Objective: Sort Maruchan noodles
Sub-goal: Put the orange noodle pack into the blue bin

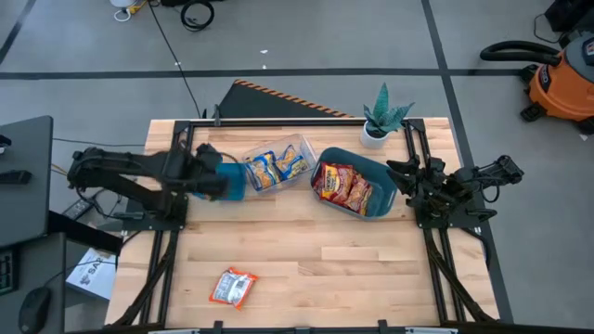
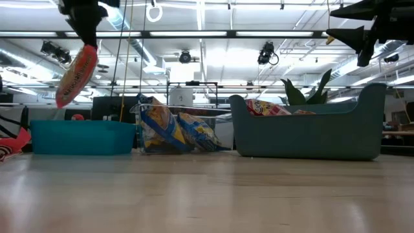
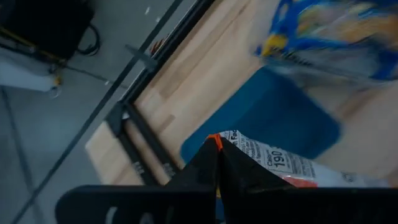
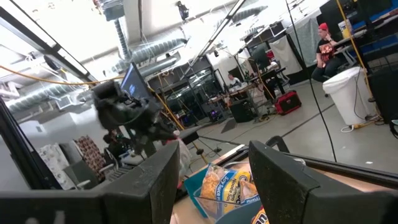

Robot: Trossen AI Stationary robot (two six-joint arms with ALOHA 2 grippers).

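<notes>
Pale butcher-block table point(image 1: 306, 260) carries three containers in a row: a shallow teal bin point(image 2: 81, 137) at the left, a clear tray point(image 1: 299, 145) with blue-and-yellow packets point(image 1: 275, 167) in the middle, and a deep teal bin point(image 1: 379, 172) holding red-and-yellow packets point(image 1: 343, 186) at the right. One more orange-and-yellow packet point(image 1: 232, 288) lies alone near the table's front edge, well apart from the bins.

The step in hand looks like a drop-off: the left gripper point(image 2: 83, 22) hangs above the shallow bin with its fingers pinched together on the top edge of an orange packet point(image 2: 76, 76), which dangles free over the bin's left part. The next move likely calls for lowering a little and parting the fingers so the packet falls inside, then going for the lone packet at the front.

The right gripper point(image 4: 211, 165) waits high by the table's right edge, fingers spread, holding nothing
</notes>
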